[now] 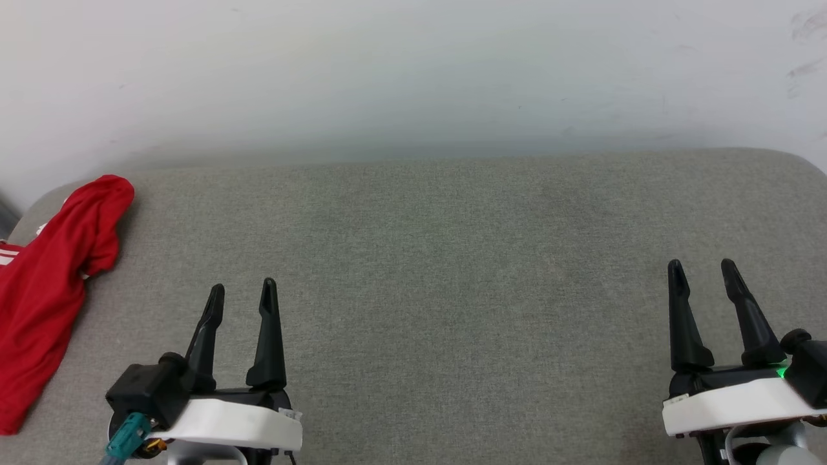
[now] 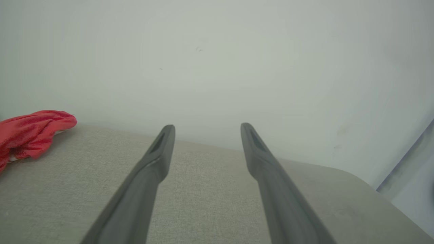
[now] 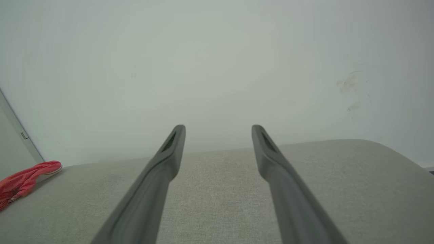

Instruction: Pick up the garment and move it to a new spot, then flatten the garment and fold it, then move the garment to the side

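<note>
The garment [image 1: 45, 284] is a bright red shirt lying crumpled at the far left edge of the grey padded surface [image 1: 452, 258], with a bit of white striped trim at its left side; part of it runs out of the picture. It also appears as a red bundle, the garment [image 2: 30, 134], at the left of the left wrist view, and the garment [image 3: 23, 178] at the far left of the right wrist view. My left gripper [image 1: 242, 294] stands open and empty to the right of the shirt, apart from it. My right gripper [image 1: 703, 269] is open and empty at the lower right.
A pale wall [image 1: 413, 71] rises right behind the padded surface, whose back corners are rounded. The wide grey middle stretch lies between my two grippers. A narrow dark strip [image 1: 5, 216] shows past the surface's left end.
</note>
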Robot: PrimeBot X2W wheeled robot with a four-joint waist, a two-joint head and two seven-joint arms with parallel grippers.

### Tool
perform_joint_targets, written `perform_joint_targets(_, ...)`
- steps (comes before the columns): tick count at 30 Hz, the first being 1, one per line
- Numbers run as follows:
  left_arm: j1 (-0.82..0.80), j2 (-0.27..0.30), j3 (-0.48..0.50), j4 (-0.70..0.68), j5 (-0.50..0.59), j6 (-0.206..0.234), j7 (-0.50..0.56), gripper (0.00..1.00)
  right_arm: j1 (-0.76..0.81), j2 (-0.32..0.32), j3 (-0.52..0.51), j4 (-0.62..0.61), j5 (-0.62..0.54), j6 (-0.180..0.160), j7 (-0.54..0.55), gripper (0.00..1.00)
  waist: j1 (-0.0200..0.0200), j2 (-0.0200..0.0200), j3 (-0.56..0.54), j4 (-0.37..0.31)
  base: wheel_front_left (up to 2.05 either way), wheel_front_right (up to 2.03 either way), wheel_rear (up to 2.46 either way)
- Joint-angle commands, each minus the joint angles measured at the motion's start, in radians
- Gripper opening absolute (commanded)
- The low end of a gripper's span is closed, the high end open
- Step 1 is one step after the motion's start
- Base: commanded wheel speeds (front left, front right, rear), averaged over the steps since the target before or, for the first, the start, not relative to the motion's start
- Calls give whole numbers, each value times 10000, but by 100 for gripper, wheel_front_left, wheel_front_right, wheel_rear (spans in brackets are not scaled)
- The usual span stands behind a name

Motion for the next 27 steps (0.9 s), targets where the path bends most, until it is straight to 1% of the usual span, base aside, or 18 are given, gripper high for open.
perform_joint_targets(1,10,184,-189,-94,424,165,-105,100,89,-15,-9,-138,-428,0,-122,100,0,-1,9,-3,0,0,0)
perform_joint_targets(10,1,680,-1137,142,1384,884,-314,100,165,-13,29,-185,-1429,0,-334,100,0,-1,40,-19,0,0,0)
perform_joint_targets(17,3,816,-1498,200,1719,1097,-467,100,218,-13,54,-246,-2106,0,-482,100,-1,-1,50,-16,0,0,0)
perform_joint_targets(20,32,803,-1524,193,1782,1082,-508,100,232,-13,52,-274,-2275,0,-531,100,-1,-1,47,-14,0,0,0)
perform_joint_targets(22,101,681,-1420,156,1693,977,-556,100,248,-13,48,-303,-2411,-1,-565,100,-1,-1,42,-8,0,0,0)
perform_joint_targets(25,216,463,-1092,92,1578,587,-614,100,269,-12,41,-345,-2541,-1,-633,100,-1,-1,34,0,0,0,0)
perform_joint_targets(27,283,287,-852,90,1599,288,-649,100,308,-12,106,-310,-2335,-1,-672,100,-1,-1,26,2,0,0,0)
